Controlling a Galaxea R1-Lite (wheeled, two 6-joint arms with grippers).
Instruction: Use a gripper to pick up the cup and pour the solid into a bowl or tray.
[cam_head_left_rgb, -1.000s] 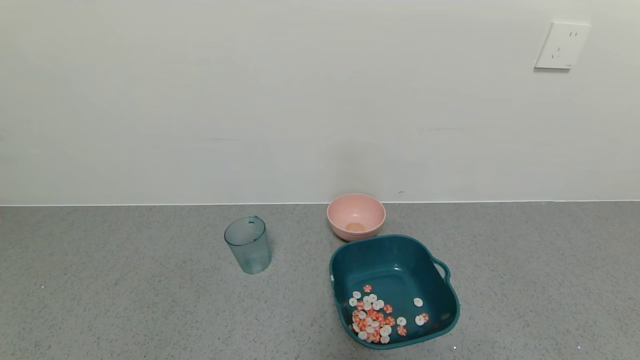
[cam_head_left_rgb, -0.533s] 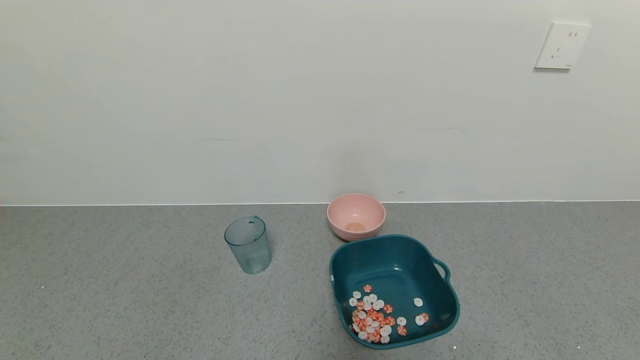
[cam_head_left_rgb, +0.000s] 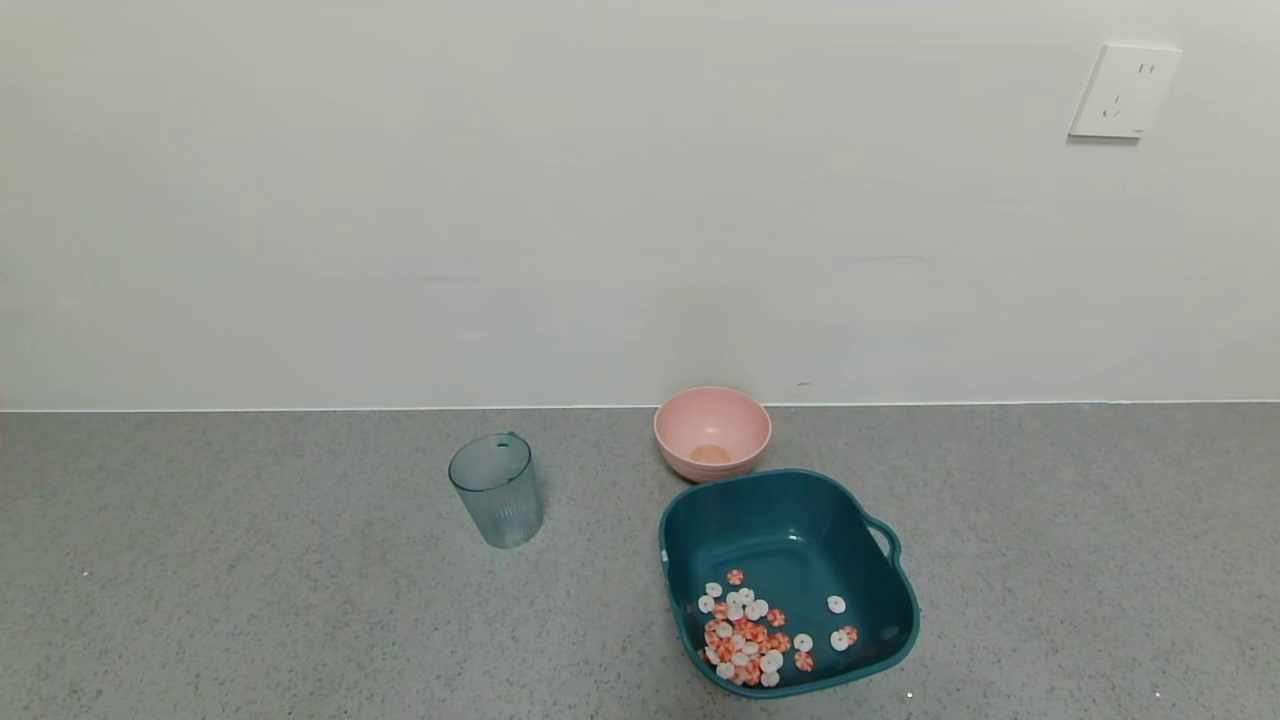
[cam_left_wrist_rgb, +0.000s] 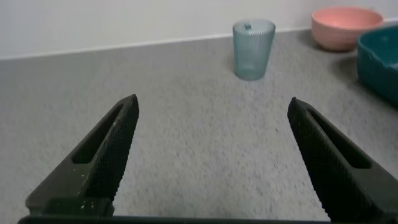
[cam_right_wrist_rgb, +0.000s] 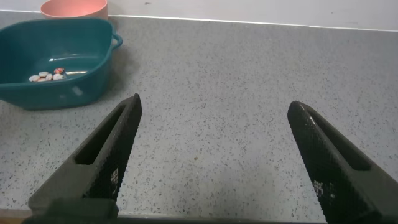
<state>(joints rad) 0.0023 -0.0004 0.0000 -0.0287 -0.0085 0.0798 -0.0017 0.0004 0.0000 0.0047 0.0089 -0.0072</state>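
Note:
The blue-green ribbed cup (cam_head_left_rgb: 497, 488) stands upright and looks empty on the grey counter, left of the dark teal tub (cam_head_left_rgb: 790, 530). The striped candy discs (cam_head_left_rgb: 745, 635) lie in the tub's near left corner. Neither gripper shows in the head view. My left gripper (cam_left_wrist_rgb: 211, 106) is open and empty, high over the counter, with the cup (cam_left_wrist_rgb: 253, 48) well ahead of it. My right gripper (cam_right_wrist_rgb: 214, 106) is open and empty over bare counter, with the tub (cam_right_wrist_rgb: 59, 81) and a few discs (cam_right_wrist_rgb: 46, 75) off to one side.
A small round pink bowl (cam_head_left_rgb: 712, 432) stands just behind the tub, near the wall; it also shows in the left wrist view (cam_left_wrist_rgb: 346, 26) and the right wrist view (cam_right_wrist_rgb: 73, 8). A wall socket (cam_head_left_rgb: 1124, 90) is at upper right.

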